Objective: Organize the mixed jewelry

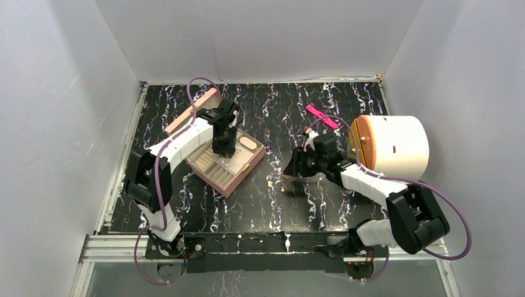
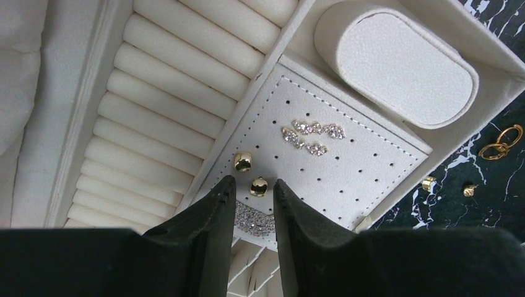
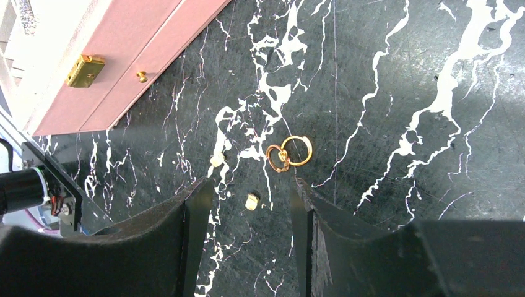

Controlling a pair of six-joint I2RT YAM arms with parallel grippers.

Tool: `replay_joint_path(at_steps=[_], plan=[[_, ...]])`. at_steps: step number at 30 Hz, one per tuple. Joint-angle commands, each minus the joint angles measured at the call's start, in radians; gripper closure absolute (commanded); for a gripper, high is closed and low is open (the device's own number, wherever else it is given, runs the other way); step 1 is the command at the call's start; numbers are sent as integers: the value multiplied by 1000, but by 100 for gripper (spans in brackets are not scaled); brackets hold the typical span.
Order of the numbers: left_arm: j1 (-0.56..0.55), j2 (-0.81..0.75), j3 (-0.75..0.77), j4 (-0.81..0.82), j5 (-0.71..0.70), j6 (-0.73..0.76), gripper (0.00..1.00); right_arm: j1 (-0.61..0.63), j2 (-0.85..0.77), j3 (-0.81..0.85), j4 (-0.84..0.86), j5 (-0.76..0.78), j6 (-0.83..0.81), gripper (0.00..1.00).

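Left gripper (image 2: 254,197) is hovering narrowly open over a gold stud (image 2: 259,185).
Right gripper (image 3: 251,199) is standing wider, empty; the rings (image 3: 289,152) are lying with long axis toward upper right.

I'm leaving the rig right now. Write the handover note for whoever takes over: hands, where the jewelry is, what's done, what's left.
Left hand: open, holding nothing, over the earring panel in the jewelry box.
Right hand: open, holding nothing, over the table beside the box.
Done: two gold studs and the sparkly earrings lie on the panel.
Left: two gold rings, touching each other, and two small studs lie on the table. The ring rolls in view hold nothing.
Likely next: the right hand goes for a piece of jewelry on the table.
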Motion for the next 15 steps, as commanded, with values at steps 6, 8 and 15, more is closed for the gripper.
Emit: replay_joint_path(at_steps=[6,8,15], plan=[[1,-200,46,18,24,3,59,3,-34,87,-59,40,22,41],[1,-282,14,73,30,1,52,3,-46,106,-87,67,28,41],[1,-619,-173,241,61,-12,41,12,-146,142,-162,137,24,43]])
